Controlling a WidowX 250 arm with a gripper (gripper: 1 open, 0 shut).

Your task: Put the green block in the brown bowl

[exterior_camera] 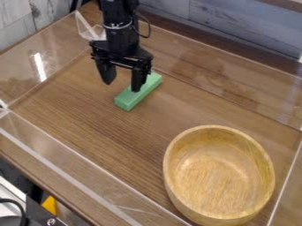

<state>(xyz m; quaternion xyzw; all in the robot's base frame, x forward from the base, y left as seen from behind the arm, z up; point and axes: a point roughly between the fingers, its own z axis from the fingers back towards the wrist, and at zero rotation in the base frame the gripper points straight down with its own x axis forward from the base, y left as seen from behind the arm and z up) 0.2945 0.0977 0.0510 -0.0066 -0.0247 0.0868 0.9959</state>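
Note:
The green block (136, 94) lies flat on the wooden table, running diagonally, left of centre. My black gripper (123, 78) points straight down over the block's far end. Its fingers (106, 74) stand open above the table, the right one in front of the block in my view, the left one off to its left. I cannot tell whether a finger touches the block. The brown bowl (220, 174) sits upright and empty at the front right, well apart from the block.
Clear plastic walls (71, 168) fence the table on the front and left sides. A wood-plank wall (236, 22) rises behind. The wooden tabletop (94, 132) stretches between block and bowl.

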